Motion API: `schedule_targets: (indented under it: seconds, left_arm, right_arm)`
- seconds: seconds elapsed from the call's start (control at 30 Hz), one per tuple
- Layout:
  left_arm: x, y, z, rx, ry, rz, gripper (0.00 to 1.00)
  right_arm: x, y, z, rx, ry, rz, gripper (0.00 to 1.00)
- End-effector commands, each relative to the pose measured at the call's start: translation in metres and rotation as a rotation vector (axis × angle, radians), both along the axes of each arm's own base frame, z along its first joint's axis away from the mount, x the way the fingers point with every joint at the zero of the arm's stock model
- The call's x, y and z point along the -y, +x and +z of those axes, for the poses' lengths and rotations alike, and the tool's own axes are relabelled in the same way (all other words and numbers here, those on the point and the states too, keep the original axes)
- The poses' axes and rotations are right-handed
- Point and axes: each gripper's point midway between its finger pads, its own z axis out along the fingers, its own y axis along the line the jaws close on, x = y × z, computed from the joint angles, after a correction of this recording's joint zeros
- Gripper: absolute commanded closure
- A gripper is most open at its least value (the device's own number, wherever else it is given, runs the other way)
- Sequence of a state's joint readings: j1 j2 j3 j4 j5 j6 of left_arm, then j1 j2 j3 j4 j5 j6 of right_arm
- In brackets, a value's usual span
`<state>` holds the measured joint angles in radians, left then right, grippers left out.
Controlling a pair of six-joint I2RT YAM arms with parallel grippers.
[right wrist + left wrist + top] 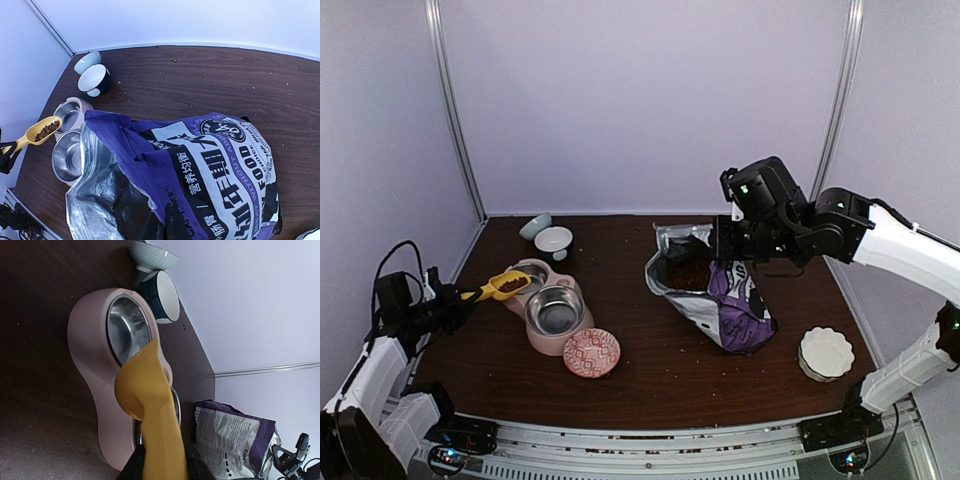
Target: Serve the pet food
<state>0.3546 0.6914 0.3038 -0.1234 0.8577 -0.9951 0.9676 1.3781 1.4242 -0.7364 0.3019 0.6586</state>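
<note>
My left gripper [457, 299] is shut on the handle of a yellow scoop [498, 286]. The scoop holds brown pet food [513, 283] above the far bowl of the pink feeder [542, 343]. In the left wrist view the scoop [145, 390] shows from the side, with my gripper [160, 467] round its handle over the feeder [85, 355]. My right gripper [725, 245] is shut on the top edge of the purple bag [735, 305] and holds it open; kibble [690, 272] shows inside. The right wrist view shows the bag [210, 165], my gripper [172, 225], and the loaded scoop [40, 132].
A pink patterned dish [591, 352] sits in front of the feeder. A white scalloped bowl [826, 352] stands at the right front. Two small bowls [553, 240] [534, 225] stand at the back left. A few loose pellets [173, 60] lie on the table.
</note>
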Motion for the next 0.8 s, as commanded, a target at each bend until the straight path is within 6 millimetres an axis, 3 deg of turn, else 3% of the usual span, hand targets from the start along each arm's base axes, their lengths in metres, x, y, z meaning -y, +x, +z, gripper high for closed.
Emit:
schedule_targets:
  seconds: [0.0,0.77]
  left_arm:
    - [-0.008,0.009,0.017,0.06,0.084,-0.002,1.0]
    - [-0.024,0.035,0.025,0.008,0.276,-0.088,1.0]
  right_arm:
    - [0.005,0.005,0.023,0.06,0.068,-0.03,1.0]
    - [0.001,0.008,0.02,0.051,0.058,-0.022,1.0]
